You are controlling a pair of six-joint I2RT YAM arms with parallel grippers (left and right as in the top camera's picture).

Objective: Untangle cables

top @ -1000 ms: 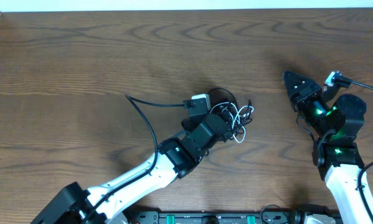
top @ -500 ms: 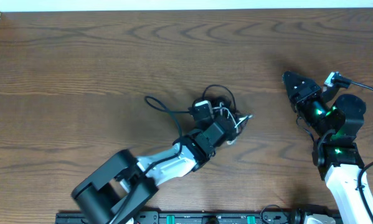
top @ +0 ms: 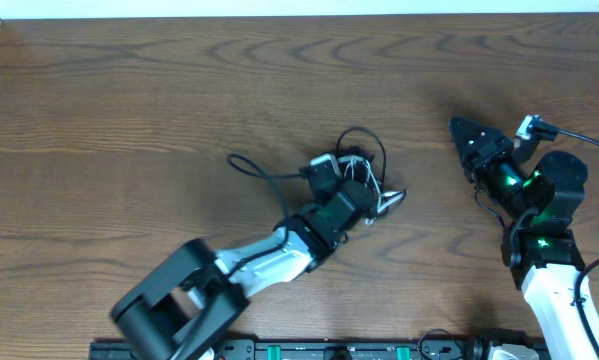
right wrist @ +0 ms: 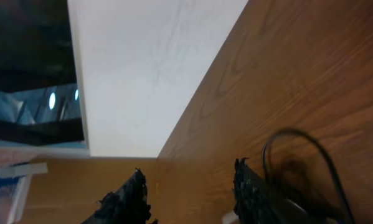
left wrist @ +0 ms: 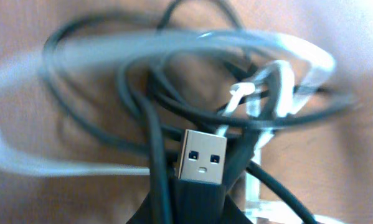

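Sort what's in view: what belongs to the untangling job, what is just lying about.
Job:
- cable bundle, black and white cords knotted together
- its USB plug
- left gripper, jaws shut on the bundle
- right gripper, jaws open, empty

Lying about:
- wooden table
- white strip at its far edge

Overhead light: soft, even and fairly bright from above; the wood grain of the table (top: 129, 90) is crisp.
Shadows: faint and soft-edged, with a dim patch on the wood just beside the right gripper (top: 459, 128).
Glare: the white strip (top: 299, 7) along the far edge is nearly washed out; green lamps (top: 524, 182) glow on the right arm.
Left wrist focus: the plug (left wrist: 202, 155) is sharp; the cables (left wrist: 174, 106) behind it are soft, the white one smeared into pale streaks.
Right wrist exposure: the white surface (right wrist: 142, 68) is bright, the fingers (right wrist: 129, 198) near-black, the upper-left corner dim.
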